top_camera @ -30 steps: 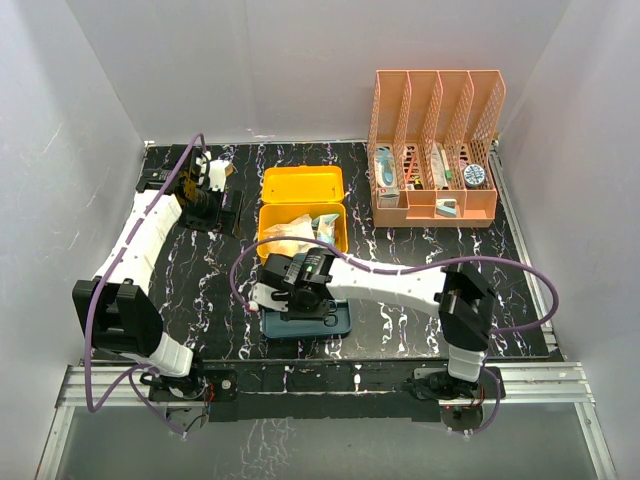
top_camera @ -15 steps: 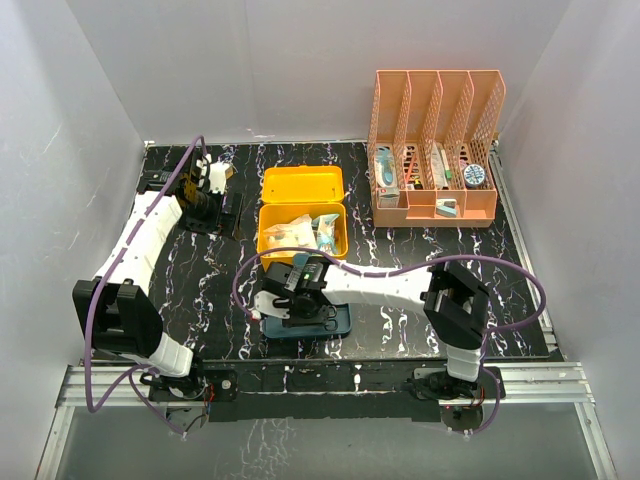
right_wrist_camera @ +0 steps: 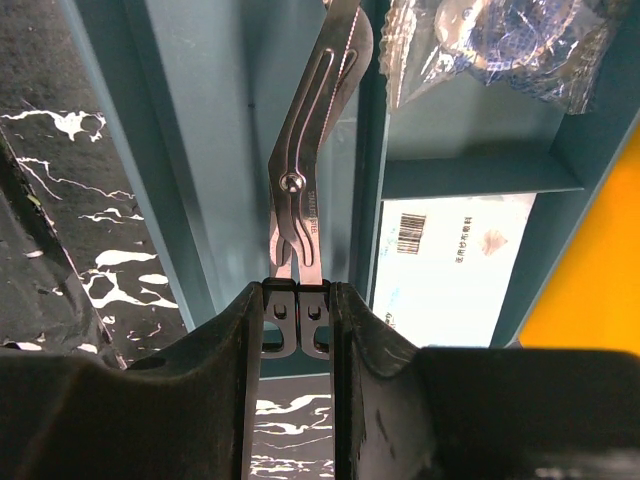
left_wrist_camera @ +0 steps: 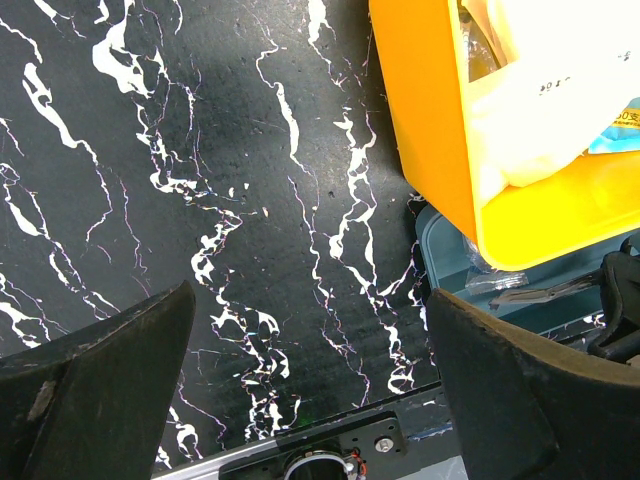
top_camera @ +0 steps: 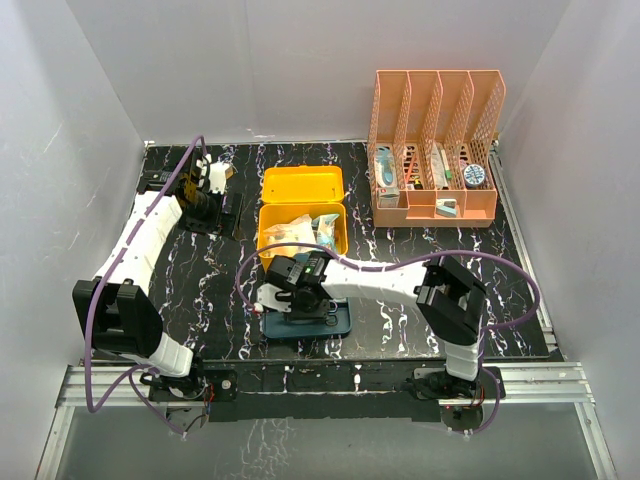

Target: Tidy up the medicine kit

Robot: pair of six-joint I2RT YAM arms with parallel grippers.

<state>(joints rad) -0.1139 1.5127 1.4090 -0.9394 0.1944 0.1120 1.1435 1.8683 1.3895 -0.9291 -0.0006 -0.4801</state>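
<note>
The yellow medicine kit stands open at mid table, lid folded back, with packets inside. Its teal insert tray lies on the table just in front of it. My right gripper is low over the tray's left part, shut on the handles of metal scissors; the blades lie along a long compartment of the tray. In the right wrist view the gripper pinches the handles. My left gripper is open and empty left of the kit, and in its wrist view it is above bare table.
An orange mesh file rack with several items stands at the back right. In the tray, a clear plastic packet and a white barcoded packet lie behind the scissors. The kit's wall and the tray's corner show in the left wrist view.
My right gripper has moved a little toward the near edge and down over the teal tray with the scissors. The left arm has not moved.
</note>
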